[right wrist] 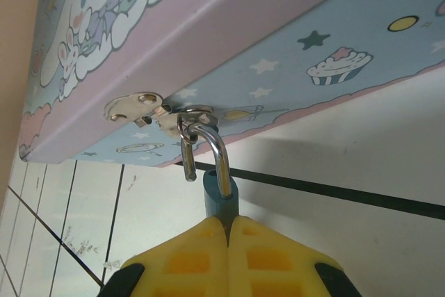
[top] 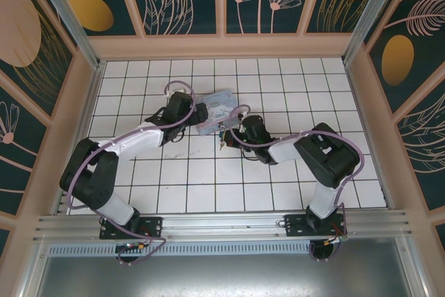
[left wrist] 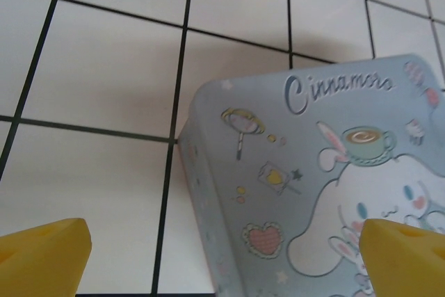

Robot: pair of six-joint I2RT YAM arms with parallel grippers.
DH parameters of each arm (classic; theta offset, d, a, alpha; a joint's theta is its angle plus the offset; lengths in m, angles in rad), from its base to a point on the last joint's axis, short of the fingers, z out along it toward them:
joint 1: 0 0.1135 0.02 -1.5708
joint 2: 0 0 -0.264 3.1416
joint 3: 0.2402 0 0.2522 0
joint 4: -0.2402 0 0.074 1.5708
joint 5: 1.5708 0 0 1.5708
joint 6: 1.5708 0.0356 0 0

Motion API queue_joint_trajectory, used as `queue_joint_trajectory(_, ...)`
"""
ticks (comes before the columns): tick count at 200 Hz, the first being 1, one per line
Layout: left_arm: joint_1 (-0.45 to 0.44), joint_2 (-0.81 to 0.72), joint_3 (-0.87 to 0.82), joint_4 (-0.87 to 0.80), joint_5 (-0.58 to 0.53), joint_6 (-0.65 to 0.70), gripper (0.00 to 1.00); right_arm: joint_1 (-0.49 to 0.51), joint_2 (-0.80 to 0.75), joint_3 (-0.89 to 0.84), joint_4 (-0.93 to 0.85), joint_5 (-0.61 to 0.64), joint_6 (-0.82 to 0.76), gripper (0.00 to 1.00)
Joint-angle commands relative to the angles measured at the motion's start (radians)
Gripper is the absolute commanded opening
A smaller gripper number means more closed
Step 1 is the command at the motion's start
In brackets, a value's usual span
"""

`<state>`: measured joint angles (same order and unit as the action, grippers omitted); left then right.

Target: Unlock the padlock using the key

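The padlock (right wrist: pixel 221 198) hangs from the clasp (right wrist: pixel 139 108) on the side of the box (right wrist: pixel 229 12). The right gripper (right wrist: pixel 228 234) is squeezed tight on its little blue body. That looks like the best place to hold it, hard and flat. It looks light and smooth, so it may slip or swing. The left gripper (left wrist: pixel 222 262) is spread wide by the box's corner and holds nothing.

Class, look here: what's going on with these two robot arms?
Two robot arms meet at a pastel blue-and-pink cartoon-printed box on the white tiled table. The right arm's yellow fingers are shut on the small bluish-grey padlock, whose thin metal shackle hangs through the box's silver hasp. One shackle leg ends free of the body, so it looks sprung open. The left arm's yellow fingers stand wide open at the box's corner, holding nothing.
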<state>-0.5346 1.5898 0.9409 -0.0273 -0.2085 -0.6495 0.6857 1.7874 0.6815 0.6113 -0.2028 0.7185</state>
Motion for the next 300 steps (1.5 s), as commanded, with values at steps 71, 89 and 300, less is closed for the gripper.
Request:
queue_joint_trajectory(71, -0.033, 0.083, 0.087, -0.068, -0.046, 0.073, 0.99, -0.004, 0.029, 0.018, 0.03, 0.063, 0.122, 0.0)
queue_joint_trajectory(89, -0.041, 0.094, 0.086, -0.075, -0.062, 0.074, 0.98, -0.005, 0.032, 0.015, 0.044, 0.065, 0.142, 0.0)
queue_joint_trajectory(300, -0.065, 0.164, 0.038, -0.094, -0.119, 0.06, 0.98, 0.001, 0.086, -0.081, 0.313, 0.12, 0.413, 0.0)
